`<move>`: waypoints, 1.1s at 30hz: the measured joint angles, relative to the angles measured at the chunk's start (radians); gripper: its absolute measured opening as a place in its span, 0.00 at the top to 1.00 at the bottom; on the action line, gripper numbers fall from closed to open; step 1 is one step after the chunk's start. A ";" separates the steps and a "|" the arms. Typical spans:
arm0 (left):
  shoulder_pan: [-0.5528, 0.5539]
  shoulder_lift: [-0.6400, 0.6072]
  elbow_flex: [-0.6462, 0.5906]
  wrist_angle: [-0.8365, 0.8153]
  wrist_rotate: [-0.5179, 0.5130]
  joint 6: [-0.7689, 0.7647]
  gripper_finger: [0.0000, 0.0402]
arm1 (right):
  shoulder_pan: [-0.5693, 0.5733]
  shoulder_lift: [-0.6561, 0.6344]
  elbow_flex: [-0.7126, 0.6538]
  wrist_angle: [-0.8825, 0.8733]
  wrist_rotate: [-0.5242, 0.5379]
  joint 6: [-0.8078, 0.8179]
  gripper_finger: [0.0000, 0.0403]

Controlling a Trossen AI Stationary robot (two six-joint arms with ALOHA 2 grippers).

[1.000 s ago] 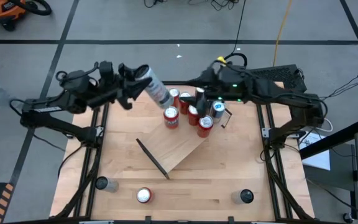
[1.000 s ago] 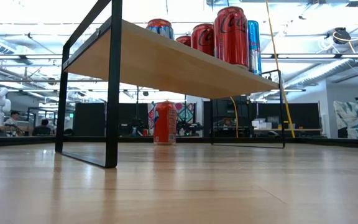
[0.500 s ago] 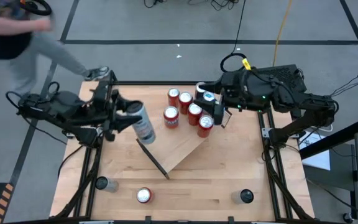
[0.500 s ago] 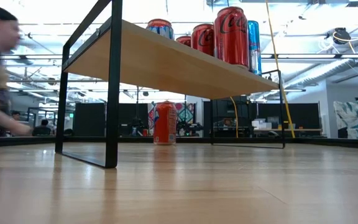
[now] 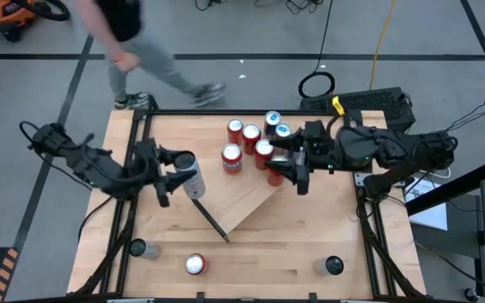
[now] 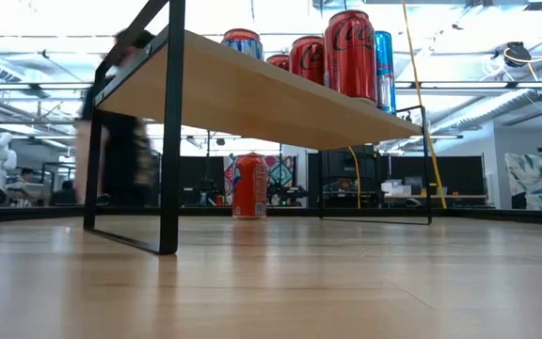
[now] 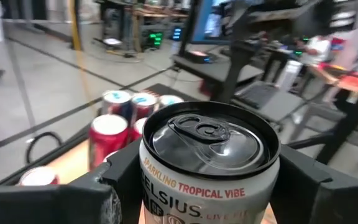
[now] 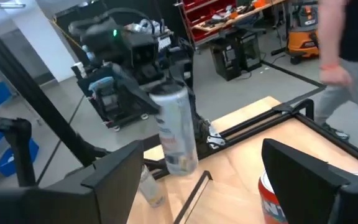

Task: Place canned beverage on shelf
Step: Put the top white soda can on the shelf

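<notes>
My left gripper [image 5: 183, 171] is shut on a white Celsius can [image 7: 207, 155], held in the air over the table's left side, beside the shelf's near bracket [image 5: 207, 215]. The same can [image 8: 176, 130] also shows in the right wrist view. The shelf [image 5: 244, 202] is a light-wood board on black brackets. Its far end carries several red cans [image 5: 232, 156] and two blue ones [image 5: 278, 126]. My right gripper [image 5: 288, 168] is open with nothing between its fingers, level, just right of those cans. No gripper shows in the low view. My left gripper pinches the can's side wall just below the rim [image 7: 154, 171] between its two fingers [image 7: 114, 186], one on each side. The fingers come in about level from the table's left. The can is lifted clear, roughly upright, most of it below the fingers [image 8: 178, 152].
A red can [image 5: 194, 265] and two pale cans with dark tops [image 5: 138, 248] [image 5: 333, 266] stand near the table's near edge. Another red can [image 6: 249, 185] stands on the table beyond the shelf [image 6: 252, 94]. A person [image 5: 133, 42] walks past the far edge.
My left gripper has carried the white can away from the cans on the shelf, toward the table's near and left edges and lower, turning it more upright. My right arm has swung toward the near edge and rolled, still open. A person has walked along the far side.
</notes>
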 joint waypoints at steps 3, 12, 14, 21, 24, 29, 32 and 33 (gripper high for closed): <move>-0.009 0.011 -0.034 0.005 -0.063 -0.012 0.37 | 0.021 -0.009 0.000 0.000 0.028 0.000 0.24; 0.014 0.098 -0.050 -0.003 -0.083 0.075 0.37 | 0.040 -0.016 0.000 -0.012 0.042 -0.013 0.24; 0.014 0.112 -0.050 0.017 -0.065 0.090 0.37 | 0.040 -0.016 0.000 -0.021 0.040 -0.014 0.24; 0.014 0.156 -0.058 0.086 -0.146 0.119 0.36 | 0.040 -0.016 0.000 -0.031 0.038 -0.042 0.24; 0.014 0.129 -0.108 0.092 -0.190 0.109 0.36 | 0.040 -0.024 0.000 -0.031 0.036 -0.049 0.24; 0.014 0.049 -0.244 0.183 -0.198 0.039 0.36 | 0.040 -0.057 0.000 -0.033 0.011 -0.063 0.24; 0.014 0.024 -0.339 0.377 -0.203 0.065 0.36 | 0.040 -0.080 0.000 -0.042 0.010 -0.073 0.24; 0.014 0.021 -0.360 0.429 -0.207 0.090 0.36 | 0.040 -0.089 0.000 -0.048 0.010 -0.075 0.24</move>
